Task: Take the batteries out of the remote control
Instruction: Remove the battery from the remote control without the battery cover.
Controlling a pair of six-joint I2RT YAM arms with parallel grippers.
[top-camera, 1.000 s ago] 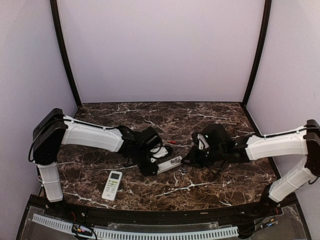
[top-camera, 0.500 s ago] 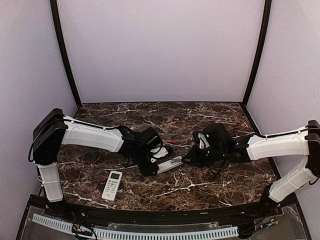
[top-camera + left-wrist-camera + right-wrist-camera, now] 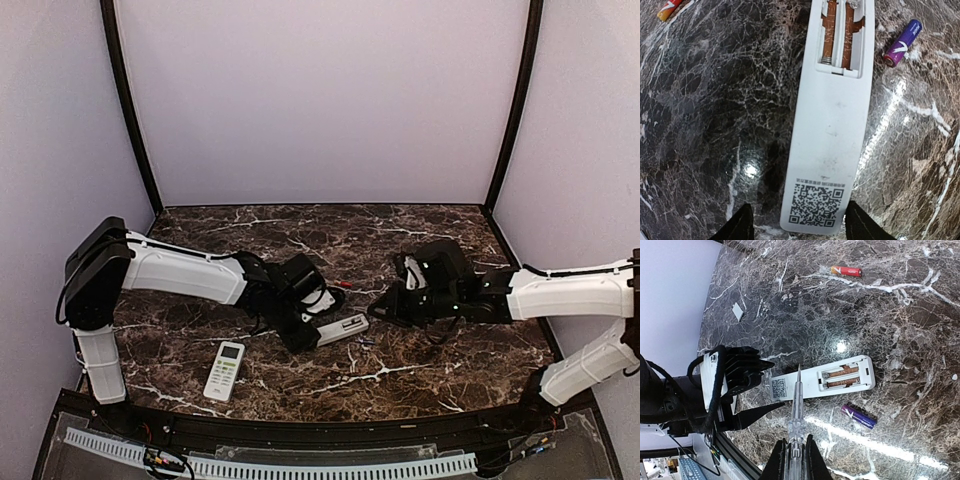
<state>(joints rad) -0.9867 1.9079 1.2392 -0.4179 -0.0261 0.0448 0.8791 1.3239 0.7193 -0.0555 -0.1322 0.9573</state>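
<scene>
Left gripper: fingers apart, straddling QR end of remote, bottom of left wrist view, letting go of it. Right gripper clamped on slim pointed tool, for prying. Bays look empty; purple battery upper right, red battery upper left

The desk is dark veined marble, polished glossy (glare spots show on it). The remote control is matt white plastic, faintly scuffed. The purple battery has a shiny wrap. The pointed tool looks clear plastic, metal-tipped.

The remote is white with a black QR code; purple battery, red battery, white-veined brown marble table.
</scene>
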